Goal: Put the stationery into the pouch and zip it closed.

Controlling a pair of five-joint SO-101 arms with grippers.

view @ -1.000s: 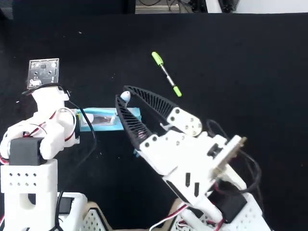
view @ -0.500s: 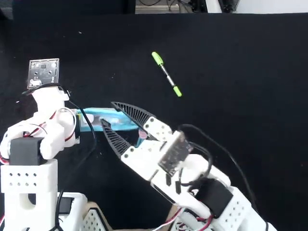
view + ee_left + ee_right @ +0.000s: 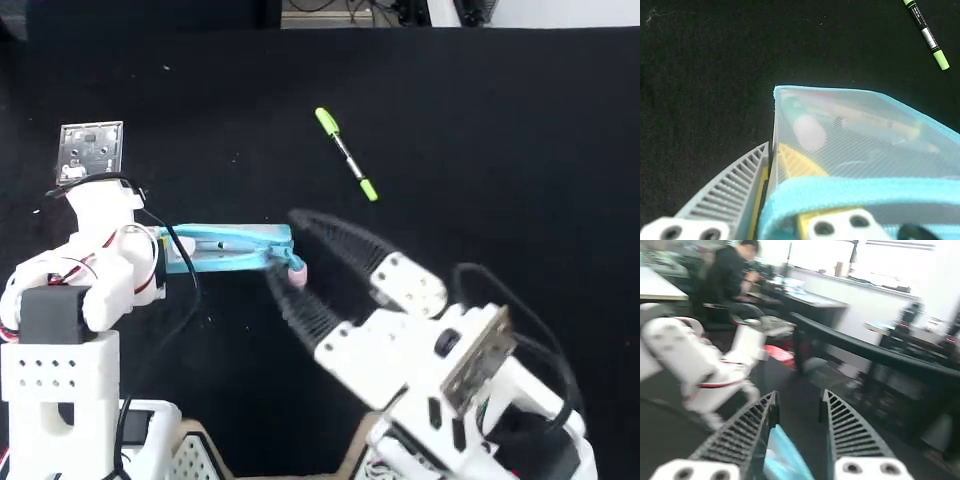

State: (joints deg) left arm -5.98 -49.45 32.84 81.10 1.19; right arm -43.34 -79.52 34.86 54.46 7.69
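Holding steady on the near side, the left gripper is clamped on one end of the pouch, its grey finger pressed against the mesh wall. Through that mesh, at least 2 items show already inside, a pale rounded one among them. Over to the right gripper: jaws part open, held above and clear of the pouch's free end, the blue edge showing beyond the 2 fingers in the right wrist view. A small pink bit sits at that free end; I cannot tell what it is. And 1 item is still out: the green pen lies alone on the black table, well apart from the pouch. So I'd call this the loading step, zip still to come. Next up, the right arm has to go to the pen, pinch its barrel, and feed it into the mouth while the left arm holds on.
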